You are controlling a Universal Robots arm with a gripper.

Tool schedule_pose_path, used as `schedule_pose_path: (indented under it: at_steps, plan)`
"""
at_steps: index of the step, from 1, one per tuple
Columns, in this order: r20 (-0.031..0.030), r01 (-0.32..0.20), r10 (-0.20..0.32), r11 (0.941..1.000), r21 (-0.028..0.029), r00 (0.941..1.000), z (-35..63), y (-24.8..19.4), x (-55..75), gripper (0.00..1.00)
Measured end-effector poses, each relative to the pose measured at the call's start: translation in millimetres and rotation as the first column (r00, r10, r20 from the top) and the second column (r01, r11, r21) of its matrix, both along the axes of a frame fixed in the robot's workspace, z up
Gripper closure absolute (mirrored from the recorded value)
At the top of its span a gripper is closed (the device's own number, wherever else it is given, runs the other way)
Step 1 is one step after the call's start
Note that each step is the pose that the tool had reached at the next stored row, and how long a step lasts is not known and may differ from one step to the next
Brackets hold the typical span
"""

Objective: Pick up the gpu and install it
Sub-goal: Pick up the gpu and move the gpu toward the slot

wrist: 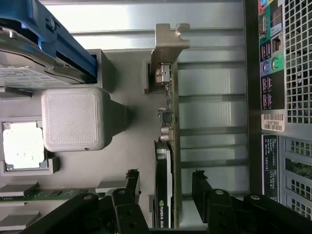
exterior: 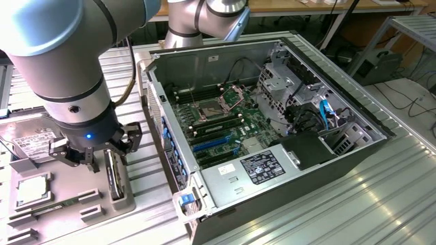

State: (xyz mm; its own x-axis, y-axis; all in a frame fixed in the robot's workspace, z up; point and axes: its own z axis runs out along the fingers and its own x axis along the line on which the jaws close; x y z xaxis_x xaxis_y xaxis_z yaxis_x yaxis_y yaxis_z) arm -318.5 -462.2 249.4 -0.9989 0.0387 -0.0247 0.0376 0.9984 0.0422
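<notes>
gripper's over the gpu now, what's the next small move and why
Probably close the gripper on the gpu. Its open fingers stand on either side of the card, which sits on edge in the grey holder beside the computer case, and neither finger seems to touch it.

Gaps flank gpu point(wrist: 164, 187), computer case point(wrist: 292, 58) near

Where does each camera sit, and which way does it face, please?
Exterior view: off the arm, high up, looking down on the open computer case and parts tray; the arm and gripper show.
Wrist view: on the wrist, looking along the open gripper's fingers at the gpu standing on edge between them.
Shared: the gpu, gripper, tray and case.
</notes>
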Motion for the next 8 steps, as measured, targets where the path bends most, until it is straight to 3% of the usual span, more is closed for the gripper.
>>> schedule_pose_path:
  at_steps: [8]
  plan:
    - [0.0001,-0.003,0.003,1.0,0.0,1.0,-8.7,0.0,0.8,0.44]
